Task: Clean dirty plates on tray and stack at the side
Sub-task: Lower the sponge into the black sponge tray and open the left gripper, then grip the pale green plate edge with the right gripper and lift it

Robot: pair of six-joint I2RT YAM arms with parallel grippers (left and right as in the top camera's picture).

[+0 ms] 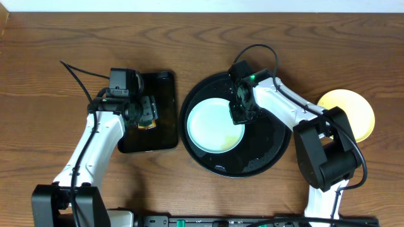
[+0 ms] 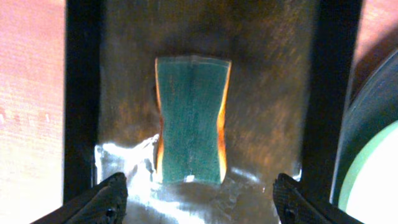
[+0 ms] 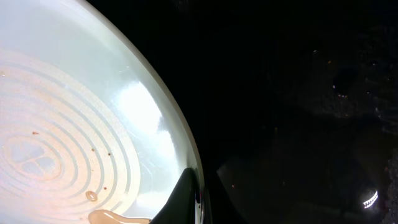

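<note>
Two plates show, yes? Where are they?

— Yes. A pale mint-green round plate (image 1: pixel 213 125) lies in the left half of the large round glossy black tray (image 1: pixel 268 154), mid-counter and a little toward the right edge. A pale yellow round plate (image 1: pixel 353 107) sits on the bare brown wood-grain counter (image 1: pixel 50 63) near the right edge, partly behind the right arm. A third I cannot find.

And the arms?

— The right gripper (image 1: pixel 240 112) is at the green plate's right rim, its jaws closed. The wrist view has one finger lying over the rim, so I take it as a pinch on the plate. The left gripper (image 1: pixel 147 111) hovers over the small rectangular black tray (image 1: pixel 161 85), left of centre. Its jaws are wide apart, either side of a green-topped sponge with yellow sides (image 2: pixel 191 118), and not touching it.

So the plate goes to the pile now?

— Not yet; taking the sponge to wipe it looks like the step in hand. A thin brown sauce smear (image 3: pixel 115 218) and a few specks show near the gripped rim, so another wipe may be needed.

How to do the lift well?

— Keep the pinch firm and well onto the rim, since a shallow, wet plate may pivot or slip. Raise that side slowly and clear the tray's raised rim. Carry the plate low toward the right edge and centre it over the yellow plate before letting go. Leave the left arm out of the path.
</note>
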